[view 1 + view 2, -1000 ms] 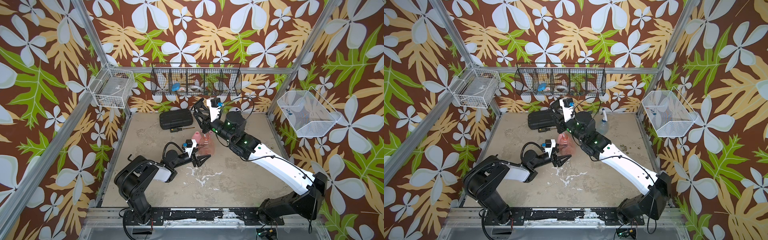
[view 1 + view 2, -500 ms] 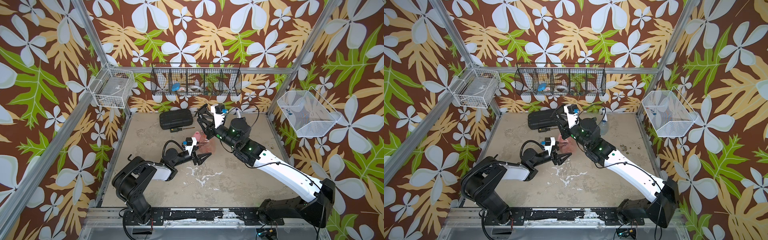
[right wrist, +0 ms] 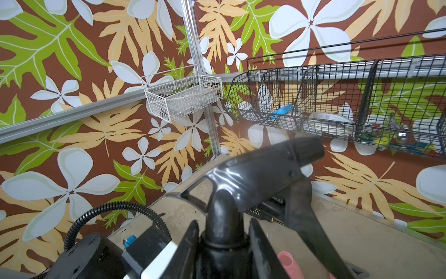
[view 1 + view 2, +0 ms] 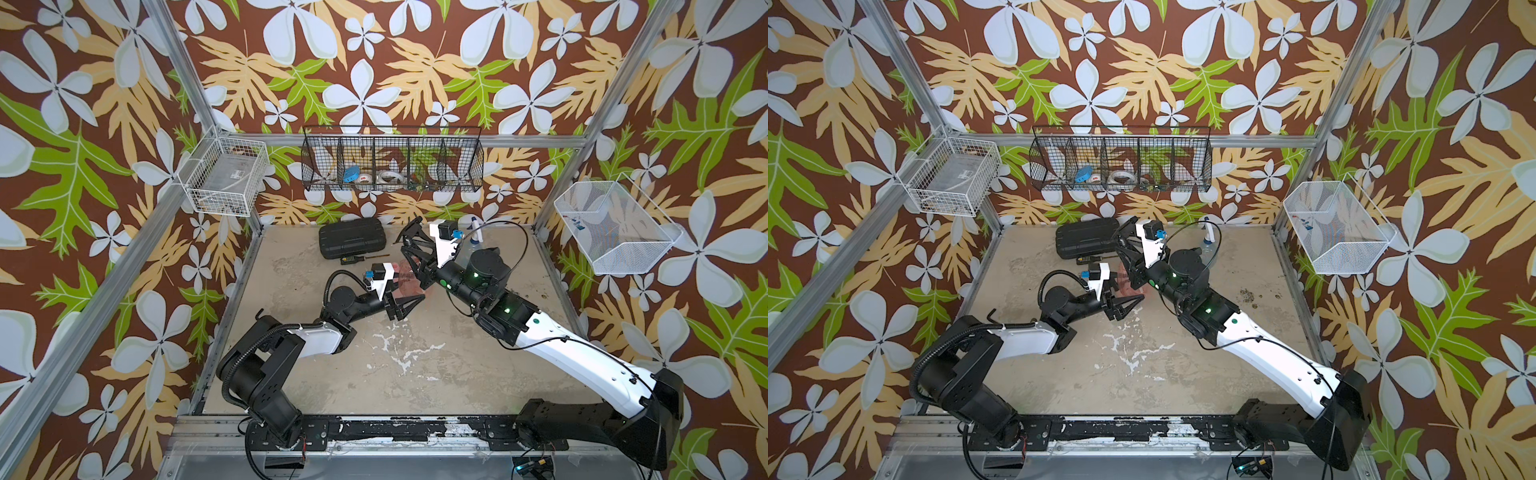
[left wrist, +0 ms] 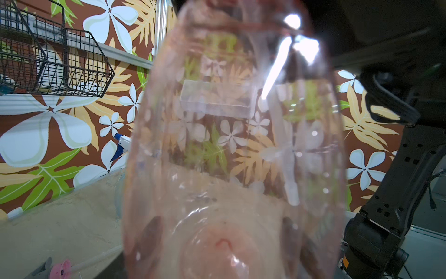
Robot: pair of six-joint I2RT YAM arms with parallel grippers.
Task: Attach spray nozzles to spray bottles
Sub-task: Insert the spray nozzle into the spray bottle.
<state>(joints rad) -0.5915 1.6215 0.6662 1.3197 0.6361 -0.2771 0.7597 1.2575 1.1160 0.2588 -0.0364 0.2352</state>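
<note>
My left arm lies low, its forearm stretched from the near-left base toward the middle of the floor. The left gripper [image 4: 409, 296] pinches the translucent orange-red spray bottle [image 5: 229, 145] low on its body. In the left wrist view both pads show through the plastic, pressed to its sides.

My right arm runs in a long diagonal from the near-right base, elbow bent, with the wrist raised over that bottle. The right gripper [image 3: 223, 227] is clamped on the collar of the black spray nozzle [image 3: 253, 178], whose trigger hangs free. I cannot tell whether the collar sits on the bottle's neck.

By the back wall the white-and-blue nozzle [image 4: 473, 226] tops the clear bluish bottle [image 4: 1205, 250].

Since a second ago the right arm's shoulder link and elbow have swung toward the right wall. Its gripper has slid slightly right and nearer. The left arm has raised its bottle a little.
</note>
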